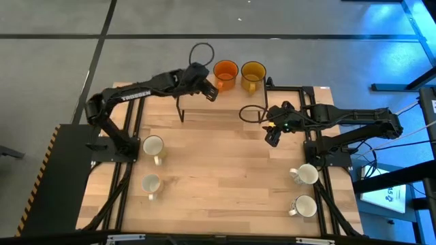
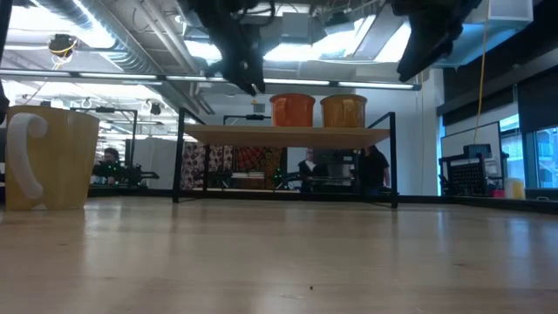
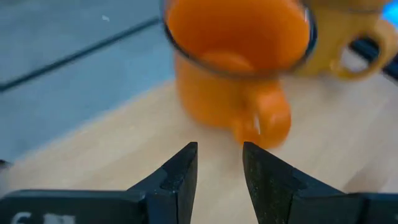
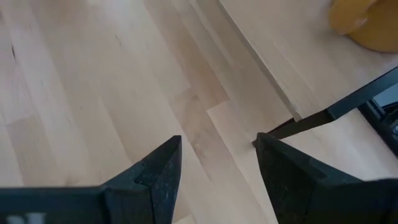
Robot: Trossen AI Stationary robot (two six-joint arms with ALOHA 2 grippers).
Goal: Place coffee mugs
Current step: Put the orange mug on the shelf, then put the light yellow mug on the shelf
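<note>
An orange mug (image 1: 225,71) and an amber-yellow mug (image 1: 253,72) stand side by side on a raised wooden shelf (image 1: 204,102) at the table's far edge. In the low view the orange mug (image 2: 292,111) and the yellow mug (image 2: 343,111) stand upright on the shelf board. My left gripper (image 3: 219,155) is open with a narrow gap, just short of the orange mug's handle (image 3: 267,118), touching nothing. My right gripper (image 4: 217,146) is open, hovering above bare tabletop right of centre (image 1: 272,134). Four white mugs stand on the table: two at the left (image 1: 153,145) (image 1: 150,184), two at the right (image 1: 305,175) (image 1: 304,205).
The shelf rests on thin black metal legs (image 2: 180,161) with free space beneath. A cream mug (image 2: 52,157) looms close at the low view's left. The wide middle of the wooden table (image 1: 218,177) lies between the two mug pairs. People stand in the room beyond.
</note>
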